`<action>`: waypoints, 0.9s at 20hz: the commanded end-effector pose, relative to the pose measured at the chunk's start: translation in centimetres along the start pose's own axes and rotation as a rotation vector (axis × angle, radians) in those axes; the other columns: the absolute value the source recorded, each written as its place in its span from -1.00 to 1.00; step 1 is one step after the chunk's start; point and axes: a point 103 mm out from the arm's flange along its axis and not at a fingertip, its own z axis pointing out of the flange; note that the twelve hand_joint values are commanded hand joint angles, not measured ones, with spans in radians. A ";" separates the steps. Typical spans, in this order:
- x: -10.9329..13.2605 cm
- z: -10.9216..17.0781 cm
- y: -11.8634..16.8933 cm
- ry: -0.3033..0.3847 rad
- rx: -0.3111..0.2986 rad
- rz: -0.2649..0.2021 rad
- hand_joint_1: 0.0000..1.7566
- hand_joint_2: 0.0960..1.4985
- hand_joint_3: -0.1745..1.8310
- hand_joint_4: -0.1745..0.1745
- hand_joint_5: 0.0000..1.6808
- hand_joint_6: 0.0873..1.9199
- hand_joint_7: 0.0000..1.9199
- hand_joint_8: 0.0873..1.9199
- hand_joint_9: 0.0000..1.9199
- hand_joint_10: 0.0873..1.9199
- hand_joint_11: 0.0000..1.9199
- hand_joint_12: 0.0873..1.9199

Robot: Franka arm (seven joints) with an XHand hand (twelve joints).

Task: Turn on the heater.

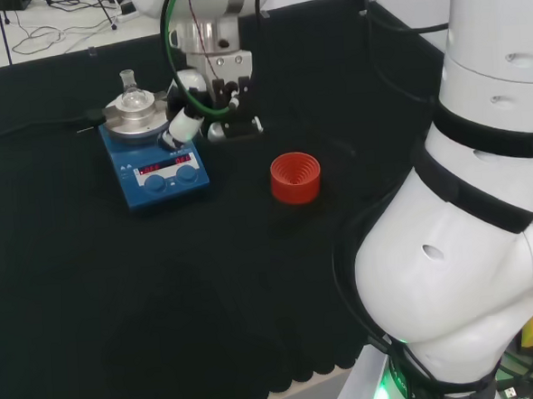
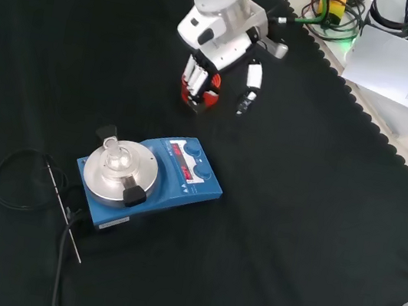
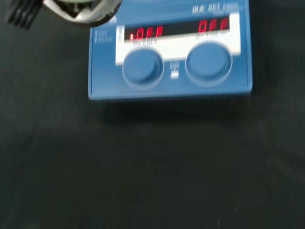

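While the heater [image 2: 149, 181] sits mid-cloth, flask on its plate, both knobs [image 3: 143, 67] untouched | my hand [image 2: 221, 66] hangs beyond it in front view, fingers relaxed, holding nothing | knobs face hand.

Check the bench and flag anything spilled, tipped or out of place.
Nothing stands out. The blue heater sits flat with a small flask upright on its plate, the red ring stand stands upright beside it, and the cloth looks dry.

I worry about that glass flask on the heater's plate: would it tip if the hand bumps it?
Probably not easily. The flask has a round body and narrow neck, resting down in a round metal holder on the heater plate. Being clear glass, it looks light and fragile.
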 end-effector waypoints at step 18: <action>3.1 2.8 1.1 -0.083 0.253 -0.056 0.59 -0.10 0.07 -0.75 -0.57 -0.18 0.62 0.68 0.68 0.52 0.29 0.29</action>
